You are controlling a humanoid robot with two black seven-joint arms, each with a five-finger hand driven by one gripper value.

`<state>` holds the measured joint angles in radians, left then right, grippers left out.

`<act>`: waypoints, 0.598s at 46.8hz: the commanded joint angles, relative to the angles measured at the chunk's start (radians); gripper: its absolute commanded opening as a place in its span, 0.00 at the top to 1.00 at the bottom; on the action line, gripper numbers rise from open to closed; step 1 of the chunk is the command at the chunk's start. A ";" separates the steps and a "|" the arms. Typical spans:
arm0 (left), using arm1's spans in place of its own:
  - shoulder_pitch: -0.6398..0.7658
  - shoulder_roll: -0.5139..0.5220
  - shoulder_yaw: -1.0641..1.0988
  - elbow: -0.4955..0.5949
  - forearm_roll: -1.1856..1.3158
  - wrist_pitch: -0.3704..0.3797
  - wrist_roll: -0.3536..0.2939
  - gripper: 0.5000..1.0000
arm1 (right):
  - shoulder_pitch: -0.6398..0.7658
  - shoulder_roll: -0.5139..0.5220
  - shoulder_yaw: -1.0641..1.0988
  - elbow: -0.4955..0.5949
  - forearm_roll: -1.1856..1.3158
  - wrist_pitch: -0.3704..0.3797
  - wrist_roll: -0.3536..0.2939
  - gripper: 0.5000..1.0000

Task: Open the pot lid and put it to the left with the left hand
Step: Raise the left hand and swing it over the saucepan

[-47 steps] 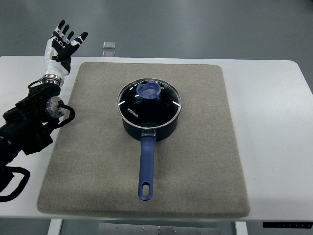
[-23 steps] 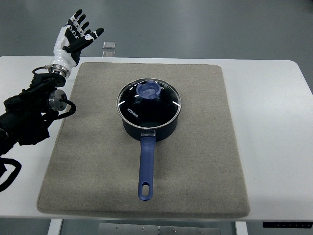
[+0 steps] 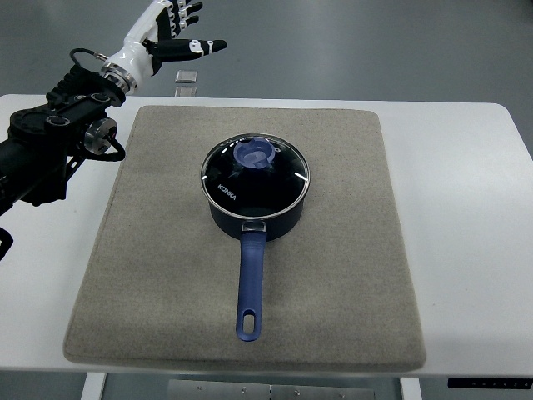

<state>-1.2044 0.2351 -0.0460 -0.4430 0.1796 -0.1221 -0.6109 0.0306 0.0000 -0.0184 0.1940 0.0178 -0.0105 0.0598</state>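
The left robot hand point(image 3: 171, 33) hangs in the air beyond the far-left corner of the grey mat point(image 3: 150, 275), fingers spread and holding nothing; no right arm shows in the top view. The pot lid point(image 3: 255, 172) is well apart from that robot hand, nearer the robot and off to its right, seated on the dark blue pot point(image 3: 254, 212) at the middle of the mat, with the blue knob point(image 3: 256, 153) on the far part of the glass. The step in hand looks like the reach to that knob, and the lid is not yet touched. To do it well, I would bring the robot hand over the knob from above, keep the fingers spread until they stand around it, then close on the knob alone and lift straight up so the rim clears the pot without dragging it. The long handle point(image 3: 249, 287) points toward the robot, so it lies away from the path. The bare mat to the pot's left seems a fair place to set the lid down flat. Counted: one pot, one lid, one knob, one handle, one mat, one white tabletop point(image 3: 466, 208), two small grey squares point(image 3: 186, 77) just below the fingers in the picture, and one robot hand in view
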 commanded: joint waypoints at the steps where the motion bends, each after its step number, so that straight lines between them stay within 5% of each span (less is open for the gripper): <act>1: -0.032 0.027 0.001 -0.057 0.079 0.002 0.000 0.02 | 0.000 0.000 0.000 0.001 -0.001 0.000 0.000 0.17; 28: -0.115 0.248 -0.009 -0.446 0.935 0.009 0.000 0.02 | 0.000 0.000 0.000 0.001 -0.001 0.000 0.000 0.17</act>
<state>-1.3096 0.4460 -0.0423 -0.8320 1.0285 -0.1177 -0.6111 0.0307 0.0000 -0.0184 0.1946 0.0179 -0.0109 0.0600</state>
